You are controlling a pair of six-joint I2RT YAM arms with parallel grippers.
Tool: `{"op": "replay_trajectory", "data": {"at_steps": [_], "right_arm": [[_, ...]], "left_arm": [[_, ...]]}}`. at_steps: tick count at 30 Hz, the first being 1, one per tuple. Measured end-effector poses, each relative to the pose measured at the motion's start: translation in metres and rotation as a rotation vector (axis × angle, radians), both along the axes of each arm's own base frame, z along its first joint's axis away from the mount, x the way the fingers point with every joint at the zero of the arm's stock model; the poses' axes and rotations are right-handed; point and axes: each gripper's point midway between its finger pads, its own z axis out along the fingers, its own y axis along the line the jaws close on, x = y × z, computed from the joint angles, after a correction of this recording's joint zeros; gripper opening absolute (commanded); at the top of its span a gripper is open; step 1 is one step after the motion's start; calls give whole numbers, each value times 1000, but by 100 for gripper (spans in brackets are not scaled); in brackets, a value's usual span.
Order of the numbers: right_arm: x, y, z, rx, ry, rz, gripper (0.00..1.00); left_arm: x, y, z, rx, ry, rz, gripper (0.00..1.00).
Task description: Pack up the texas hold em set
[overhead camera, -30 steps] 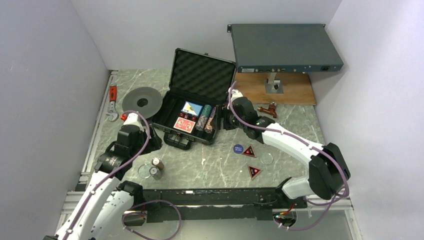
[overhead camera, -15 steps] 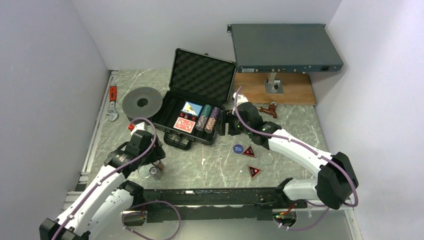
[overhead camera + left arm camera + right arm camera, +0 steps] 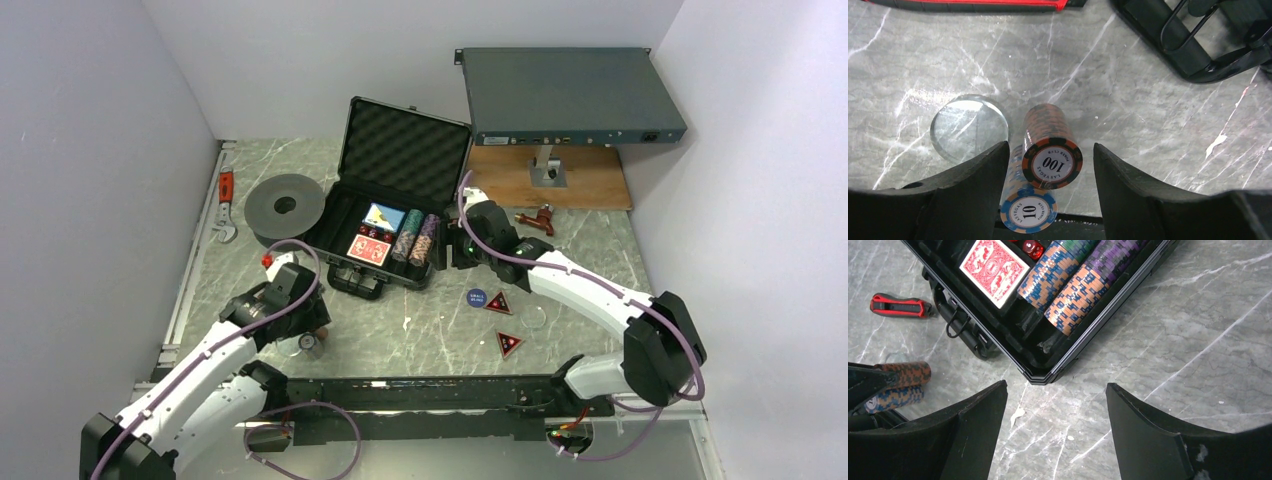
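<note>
The texas hold em set is part in its case and part out on the grey marble table (image 3: 440, 330). The black hard briefcase (image 3: 325, 248) sits open in the middle of the table. Its bumpy foam lid (image 3: 405, 155) stands up at the back. Inside lie a red card deck (image 3: 994, 271) and a blue card deck (image 3: 383, 217) behind it. Two long striped rows of poker chips (image 3: 1055, 267) lie side by side along the right wall.

Two short chip stacks are out on the table, near the front left of the case. The orange and black chip stack (image 3: 1050, 145) has "100" on its face. The blue and tan chip stack (image 3: 1028, 212) has "10" on its face. They touch each other. A clear round disc (image 3: 969, 127) lies just beside them.

The left gripper (image 3: 1048, 150) hangs over these stacks with its jaws apart. The "100" stack is between the two black fingers, and neither finger touches it. The "10" stack is partly hidden by one finger.

The right gripper (image 3: 1055, 390) is by the front right corner of the case. Its jaws are apart too, with only bare table under them.

A blue round button (image 3: 476, 296) lies on the table in front of the case, to the right. A red-black triangle marker (image 3: 498, 302) is just beside it. A second red-black triangle marker (image 3: 508, 345) lies a bit nearer the arms.
</note>
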Motion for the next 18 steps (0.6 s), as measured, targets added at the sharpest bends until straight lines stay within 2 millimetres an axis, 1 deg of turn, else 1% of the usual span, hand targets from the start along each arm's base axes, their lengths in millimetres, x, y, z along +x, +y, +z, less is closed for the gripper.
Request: {"op": "replay_trajectory", "data": {"at_steps": [5,8,11,13,18], "right_arm": [[2,3,-6,-11,14,5,76],[2,3,-8,-14,18,5,76],[2,3,-8,-14,18,5,76],[2,3,-8,-15,18,5,76],[3,1,-9,-23,16,4,76]], "left_arm": [[-6,-1,-3,14,19,-4,63],[-6,-1,-4,20,22,-4,58],[-7,-1,-5,26,30,-4,46],[-6,-1,-5,25,27,-7,36],[-4,-2,-4,26,19,-15,14]]}}
